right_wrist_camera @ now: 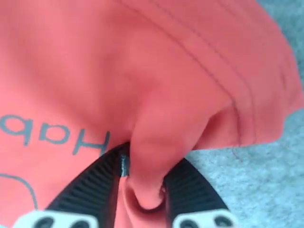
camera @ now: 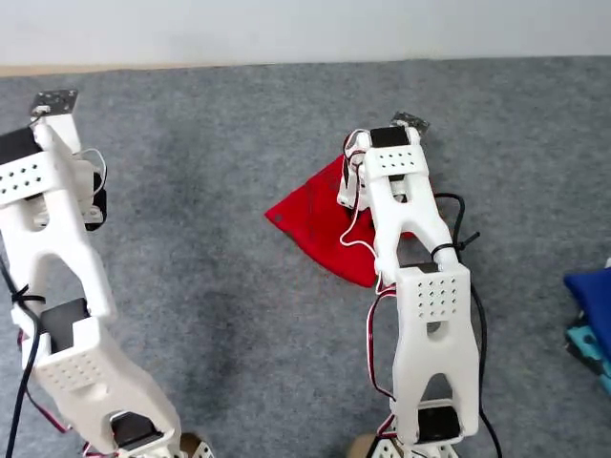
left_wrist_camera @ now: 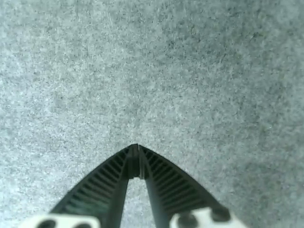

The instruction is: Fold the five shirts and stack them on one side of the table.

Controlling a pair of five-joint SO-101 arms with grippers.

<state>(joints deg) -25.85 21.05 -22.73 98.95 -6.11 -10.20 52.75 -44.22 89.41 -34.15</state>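
The right claw (right_wrist_camera: 151,161) is clenched on a bunched fold of the red shirt (camera: 315,224), which lies crumpled right of centre. It should probably carry that edge across low and slowly, so the cloth lands flat. The left claw (left_wrist_camera: 138,148) is clenched on nothing over the grey felt table (camera: 210,143) at the left, with blue cloth (camera: 594,301) at the right edge.

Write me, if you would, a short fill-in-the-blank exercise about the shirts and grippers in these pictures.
1. The right gripper is ____ on a fold of the red shirt.
2. The left gripper, over the grey table, holds ____.
3. In the high view, the blue shirt lies at the table's ____ edge.
Missing words: shut; nothing; right.
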